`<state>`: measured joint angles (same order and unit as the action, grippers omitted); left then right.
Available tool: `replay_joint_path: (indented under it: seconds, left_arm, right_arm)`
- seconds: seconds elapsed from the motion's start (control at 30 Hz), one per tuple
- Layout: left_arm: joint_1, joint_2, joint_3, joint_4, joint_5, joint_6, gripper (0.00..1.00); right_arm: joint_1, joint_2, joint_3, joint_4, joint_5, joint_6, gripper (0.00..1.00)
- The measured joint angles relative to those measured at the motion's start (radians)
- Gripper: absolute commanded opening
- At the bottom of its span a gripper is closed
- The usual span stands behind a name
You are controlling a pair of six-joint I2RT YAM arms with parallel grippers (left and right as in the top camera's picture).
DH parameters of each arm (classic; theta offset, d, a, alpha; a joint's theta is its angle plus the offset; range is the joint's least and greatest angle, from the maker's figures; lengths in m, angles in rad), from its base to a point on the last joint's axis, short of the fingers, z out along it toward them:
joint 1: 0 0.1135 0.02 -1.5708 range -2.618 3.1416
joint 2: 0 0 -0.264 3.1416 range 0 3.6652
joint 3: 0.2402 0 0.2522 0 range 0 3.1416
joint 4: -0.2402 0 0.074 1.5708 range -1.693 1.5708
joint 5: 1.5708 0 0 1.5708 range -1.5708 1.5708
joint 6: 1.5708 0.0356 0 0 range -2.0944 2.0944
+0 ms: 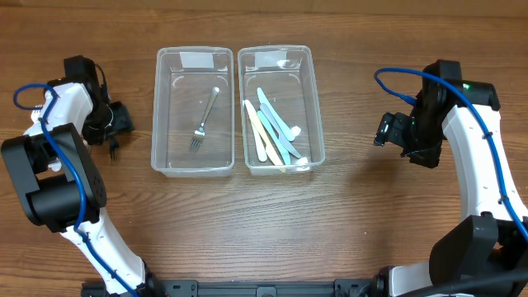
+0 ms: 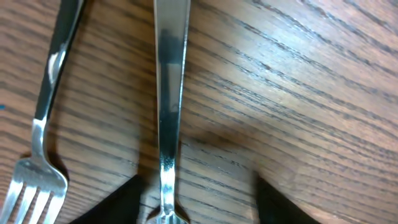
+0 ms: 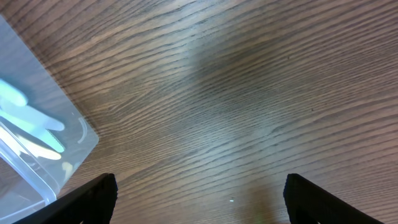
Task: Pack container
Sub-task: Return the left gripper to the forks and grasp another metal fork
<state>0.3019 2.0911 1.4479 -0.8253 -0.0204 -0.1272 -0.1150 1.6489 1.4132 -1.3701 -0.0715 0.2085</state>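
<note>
My left jaws stand wide, holding nothing, with a dark finger [image 2: 115,205] on each side of a metal handle [image 2: 169,93]. The handle lies flat on the desk [image 2: 298,93] and runs away from me. Just left of it, not touching, lies a fork [image 2: 37,155], tines toward my fingers.

My right jaws are wide too and empty, hovering over bare desk to the right of the boxes. Only a corner of the right box [image 3: 62,149] shows at their left. It holds pale blue, green and cream plastic cutlery [image 1: 276,124].

The left box [image 1: 165,115], just beside it mid-desk, holds a second fork [image 1: 204,120], tines near. My left jaws sit to the left of both boxes.
</note>
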Motion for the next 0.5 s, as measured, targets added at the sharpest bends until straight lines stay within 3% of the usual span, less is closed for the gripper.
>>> replay_joint_path:
  seconds: [0.5]
  left_arm:
    - [0.001,0.000,0.000,0.000,-0.002,0.000,0.05]
  right_arm:
    - [0.000,0.000,0.000,0.000,0.000,-0.001,0.88]
